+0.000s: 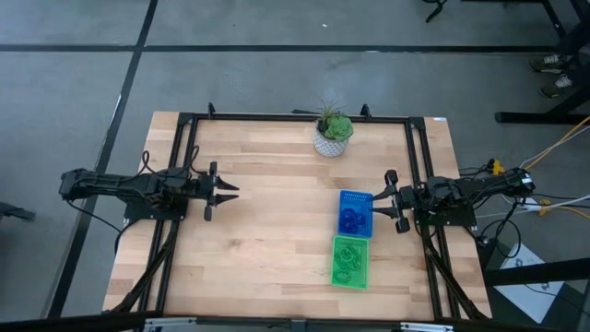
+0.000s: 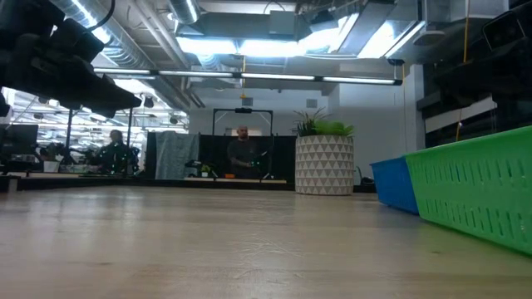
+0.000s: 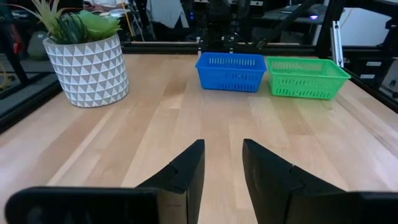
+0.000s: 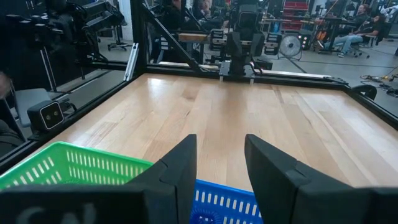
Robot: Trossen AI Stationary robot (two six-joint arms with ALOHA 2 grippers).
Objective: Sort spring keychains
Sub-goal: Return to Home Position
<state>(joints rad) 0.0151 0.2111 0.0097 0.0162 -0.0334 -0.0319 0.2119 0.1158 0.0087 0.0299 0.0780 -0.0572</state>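
Blue spring keychains [image 1: 353, 219] lie inside the blue tray [image 1: 356, 197], and light green ones [image 1: 348, 262] lie inside the green tray [image 1: 349, 278]; a bit of a blue coil [image 4: 205, 218] shows in the right wrist view. Both trays rest flat on the table's right half, the green one nearer the near edge. My left gripper [image 1: 230, 190] hovers open over the table's left half, pointing right, far from the trays. My right gripper [image 1: 380, 201] is open at the right side, its fingertips beside the blue tray's right wall, touching nothing.
A white patterned pot with a green plant [image 1: 332, 132] stands near the far edge at the middle. A black frame [image 1: 295, 116] runs around the table. Bare wood [image 1: 277, 231] lies between the two grippers. People show in the room beyond the table.
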